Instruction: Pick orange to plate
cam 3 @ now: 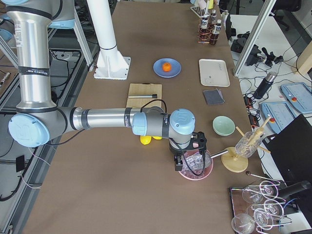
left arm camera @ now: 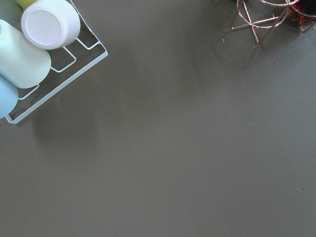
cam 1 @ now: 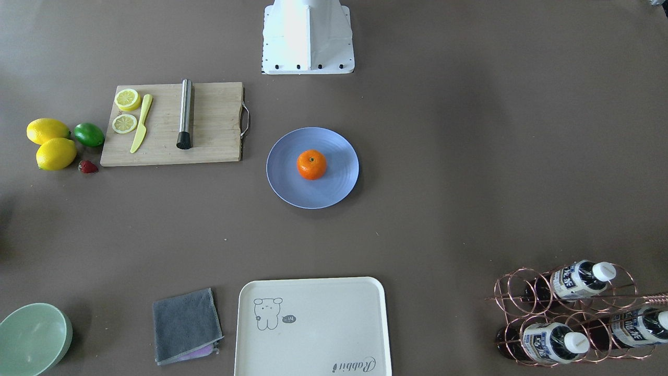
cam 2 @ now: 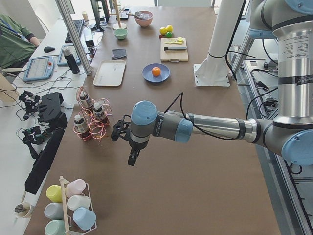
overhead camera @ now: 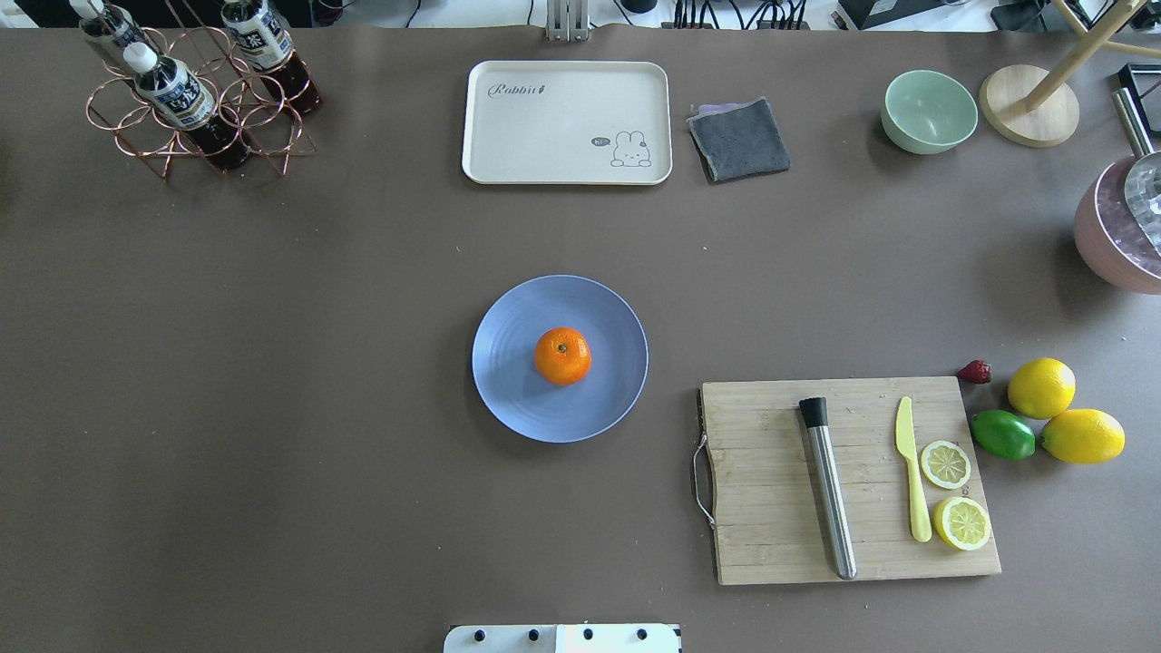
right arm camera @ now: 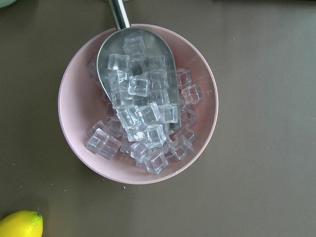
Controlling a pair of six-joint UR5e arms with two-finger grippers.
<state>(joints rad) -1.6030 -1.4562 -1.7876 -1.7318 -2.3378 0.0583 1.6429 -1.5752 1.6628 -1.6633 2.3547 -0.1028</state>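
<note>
Carrying the orange (cam 1: 311, 164), the plate (cam 1: 286, 173) sits centrally on the brown table (cam 1: 443, 209).

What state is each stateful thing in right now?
orange: on the plate, stem up, not held.
plate: holding the orange.
pink bowl: full of ice cubes, scoop resting in it.
bottles: capped, standing in the wire rack.
left gripper: away from the plate; open or shut, cannot tell.
right gripper: over the pink bowl; cannot tell.

Brown table (overhead camera: 272, 363) carrying plate (overhead camera: 517, 399), board (overhead camera: 762, 453), tray (overhead camera: 544, 136), cloth (overhead camera: 739, 138), green bowl (overhead camera: 927, 111), lemons (overhead camera: 1041, 387), lime (overhead camera: 1002, 433), strawberry (overhead camera: 975, 371), bottle rack (overhead camera: 272, 136), ice bowl (overhead camera: 1111, 240).
</note>
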